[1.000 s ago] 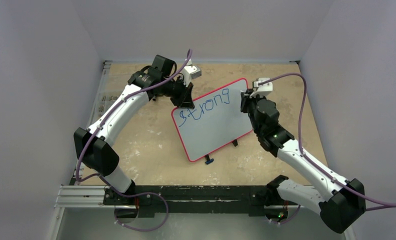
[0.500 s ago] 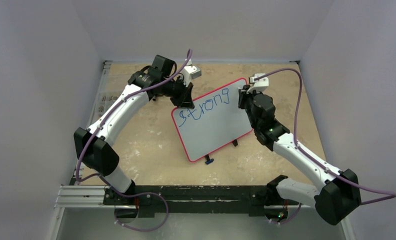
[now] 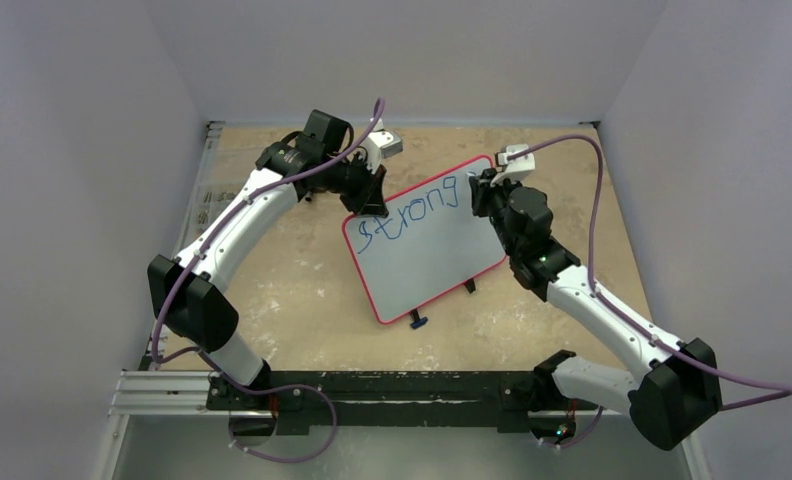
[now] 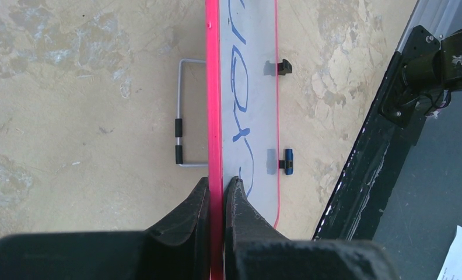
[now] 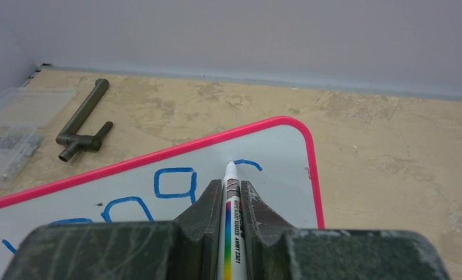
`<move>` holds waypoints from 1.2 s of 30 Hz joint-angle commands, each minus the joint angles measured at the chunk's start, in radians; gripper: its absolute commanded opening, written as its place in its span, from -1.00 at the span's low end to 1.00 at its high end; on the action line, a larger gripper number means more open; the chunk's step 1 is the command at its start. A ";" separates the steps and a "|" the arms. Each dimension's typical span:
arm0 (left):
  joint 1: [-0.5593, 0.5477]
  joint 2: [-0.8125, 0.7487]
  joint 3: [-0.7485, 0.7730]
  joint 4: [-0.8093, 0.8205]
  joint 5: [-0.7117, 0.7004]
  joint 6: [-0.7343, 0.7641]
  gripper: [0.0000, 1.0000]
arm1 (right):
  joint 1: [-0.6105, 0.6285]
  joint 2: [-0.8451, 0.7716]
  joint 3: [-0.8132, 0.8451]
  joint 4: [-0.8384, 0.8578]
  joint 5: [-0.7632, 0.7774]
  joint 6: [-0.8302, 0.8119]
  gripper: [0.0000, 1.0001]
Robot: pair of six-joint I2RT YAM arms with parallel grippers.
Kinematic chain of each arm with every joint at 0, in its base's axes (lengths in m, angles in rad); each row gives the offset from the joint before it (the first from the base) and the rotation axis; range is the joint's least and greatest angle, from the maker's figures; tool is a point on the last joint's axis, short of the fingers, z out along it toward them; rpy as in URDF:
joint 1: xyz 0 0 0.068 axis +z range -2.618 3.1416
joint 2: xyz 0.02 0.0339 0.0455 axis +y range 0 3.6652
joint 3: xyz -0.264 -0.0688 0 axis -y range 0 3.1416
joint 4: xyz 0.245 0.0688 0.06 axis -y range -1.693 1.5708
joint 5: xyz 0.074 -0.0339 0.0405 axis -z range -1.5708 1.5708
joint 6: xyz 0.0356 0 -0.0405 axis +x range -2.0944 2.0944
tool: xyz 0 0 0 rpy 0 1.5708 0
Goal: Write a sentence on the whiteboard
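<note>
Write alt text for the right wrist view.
The right gripper holds a white marker, tip at the whiteboard beside blue letters. Beyond the board, a dark T-shaped tool lies on the tan table.

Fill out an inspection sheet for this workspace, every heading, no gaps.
Surface: tan mottled tabletop, scuffed.
Job's things: white whiteboard with red-pink frame stands tilted on small dark feet; blue handwritten word "strong" along its top; white marker with rainbow band, tip at the board near its far corner.
Clutter: dark olive T-shaped metal handle; clear plastic parts box; silver wire stand behind the board.
Grippers: left gripper shut on the whiteboard's frame; right gripper shut on the marker.
Cables: purple cables loop along both arms.
Surroundings: pale lilac walls on three sides; black mounting rail at near edge.
</note>
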 commanded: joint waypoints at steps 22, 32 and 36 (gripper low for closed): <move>-0.020 0.018 -0.014 -0.051 -0.129 0.130 -1.00 | -0.002 -0.022 -0.045 -0.065 0.078 0.048 -1.00; -0.021 0.017 -0.014 -0.051 -0.130 0.130 -1.00 | -0.008 0.023 0.062 -0.047 0.082 0.015 -1.00; -0.022 0.015 -0.014 -0.051 -0.131 0.132 -1.00 | -0.007 0.044 0.097 -0.045 0.070 0.007 -1.00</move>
